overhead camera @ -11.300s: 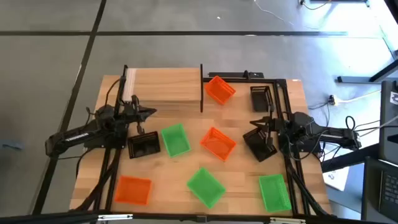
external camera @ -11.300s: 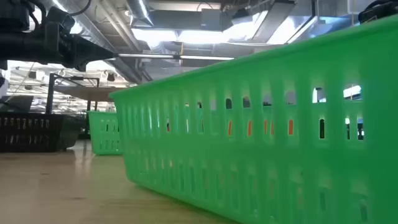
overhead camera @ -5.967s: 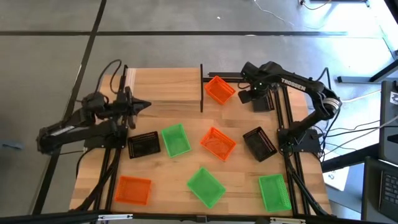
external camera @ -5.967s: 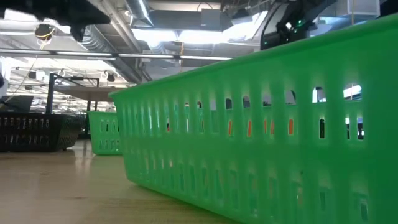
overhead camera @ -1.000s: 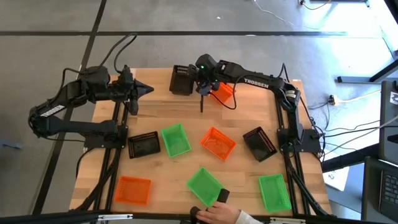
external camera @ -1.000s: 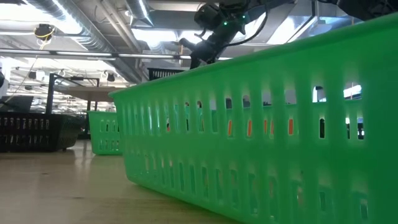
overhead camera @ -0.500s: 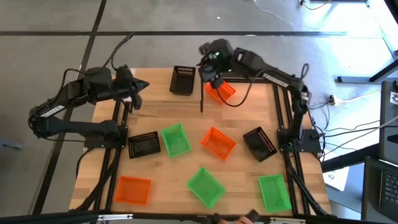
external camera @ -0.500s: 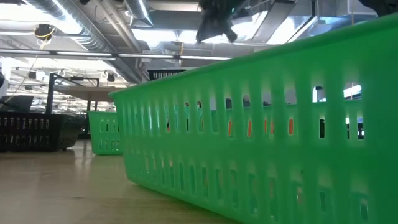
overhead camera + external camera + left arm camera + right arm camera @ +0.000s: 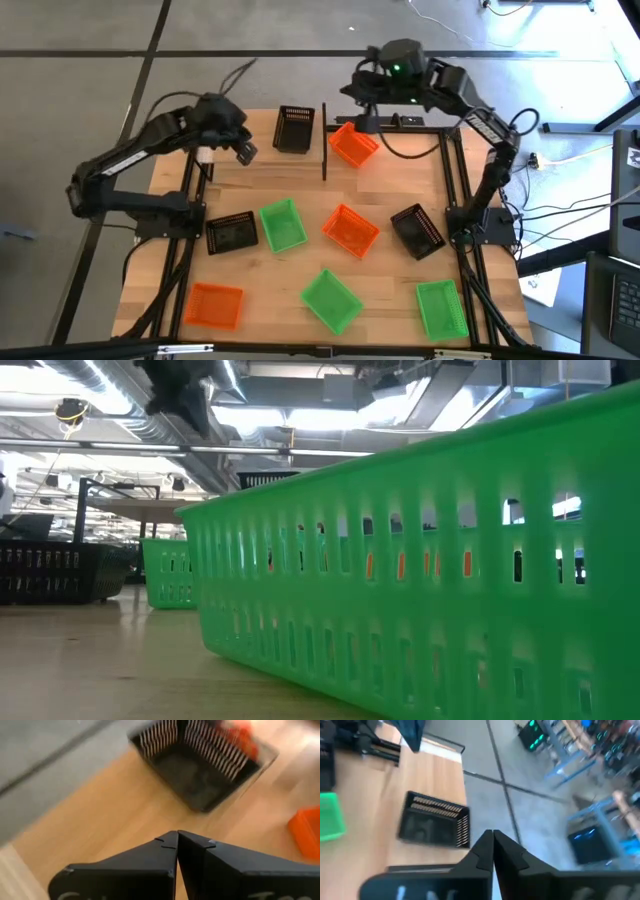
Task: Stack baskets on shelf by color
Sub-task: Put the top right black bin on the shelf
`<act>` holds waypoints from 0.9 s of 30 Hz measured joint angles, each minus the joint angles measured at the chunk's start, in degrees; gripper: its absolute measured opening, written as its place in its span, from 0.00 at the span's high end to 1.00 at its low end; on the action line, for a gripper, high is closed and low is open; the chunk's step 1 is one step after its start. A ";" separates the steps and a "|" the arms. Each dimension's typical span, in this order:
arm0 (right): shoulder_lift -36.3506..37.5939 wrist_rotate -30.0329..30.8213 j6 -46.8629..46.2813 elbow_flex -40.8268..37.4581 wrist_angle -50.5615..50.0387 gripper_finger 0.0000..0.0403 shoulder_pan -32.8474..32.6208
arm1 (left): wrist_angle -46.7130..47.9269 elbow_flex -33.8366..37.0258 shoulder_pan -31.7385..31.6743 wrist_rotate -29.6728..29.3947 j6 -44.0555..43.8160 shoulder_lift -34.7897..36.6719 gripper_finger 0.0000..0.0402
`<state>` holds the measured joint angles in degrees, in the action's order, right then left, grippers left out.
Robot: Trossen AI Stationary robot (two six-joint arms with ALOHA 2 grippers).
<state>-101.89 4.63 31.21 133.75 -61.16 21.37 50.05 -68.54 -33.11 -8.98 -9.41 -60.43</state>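
High view: my left arm is bent over the back-left of the counter [image 9: 270,290], its left pincer [image 9: 243,150] raised above the shelf [image 9: 235,135], just beside the black basket [image 9: 294,128] at the shelf's back edge. Left wrist view shows the fingers [image 9: 150,865] pressed together w/ nothing between them, that basket ahead of them.

My right arm reaches up from its base at the counter's right edge and arcs back, w/ the right pincer [image 9: 362,95] over the back edge near the orange basket [image 9: 353,144]. Right wrist view has its fingers [image 9: 507,855] closed too, empty, the black basket below them.

Black basket on shelf sits upright, mouth up, long axis running front to back. Orange basket just right of the shelf's black upright [image 9: 324,140] sits turned at an angle.

Rest are loose on the counter: second black basket [image 9: 231,234] beside a green basket [image 9: 282,224] on the left, another orange basket [image 9: 350,231] mid-counter, third black basket [image 9: 417,231] tilted at right. Front row: orange [image 9: 213,305], green [image 9: 331,298], green [image 9: 441,309].

Low view is mostly one green basket's wall [image 9: 430,590].
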 joint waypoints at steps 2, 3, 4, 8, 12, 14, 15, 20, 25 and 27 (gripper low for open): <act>0.91 -0.47 -3.84 -0.04 -1.79 0.99 -0.31 | 0.03 0.01 -2.59 4.25 3.18 -2.29 1.00; 1.27 -0.76 -5.57 -0.04 -3.01 0.99 -0.56 | 0.06 -0.01 -3.85 7.05 5.28 -3.52 1.00; 1.64 -1.18 -7.04 -0.05 -4.00 0.99 -0.74 | 0.09 -0.01 -4.98 9.70 7.34 -4.87 1.00; 2.41 -2.15 -9.61 -0.08 -7.60 1.00 -1.90 | 0.07 -0.01 -8.15 20.15 17.51 -9.69 1.00; 2.41 -2.21 -9.92 -0.13 -10.41 1.00 -3.11 | 0.08 -0.01 -10.26 22.62 22.92 -13.26 1.00; 2.41 -2.38 -9.96 -0.14 -11.52 1.00 -3.45 | 0.08 -0.01 -10.98 21.32 23.71 -14.75 1.00; 2.41 -2.37 -10.06 -0.14 -11.72 1.00 -3.64 | 0.04 -0.01 -11.31 21.15 24.28 -15.47 1.00; 2.41 -2.35 -10.48 -0.15 -11.70 1.00 -4.03 | -3.19 -0.01 -11.67 22.07 27.62 -17.95 1.00; 2.41 -2.35 -11.48 -0.15 -12.01 1.00 -4.01 | -6.56 -0.01 -10.58 22.15 28.02 -20.14 1.00; 2.39 -2.35 -11.48 -0.15 -12.14 1.00 -4.01 | -7.75 -0.01 -10.07 22.21 28.02 -20.66 1.00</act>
<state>-99.50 2.28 19.73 133.60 -73.30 17.37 42.30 -68.55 -43.18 13.23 18.61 -81.09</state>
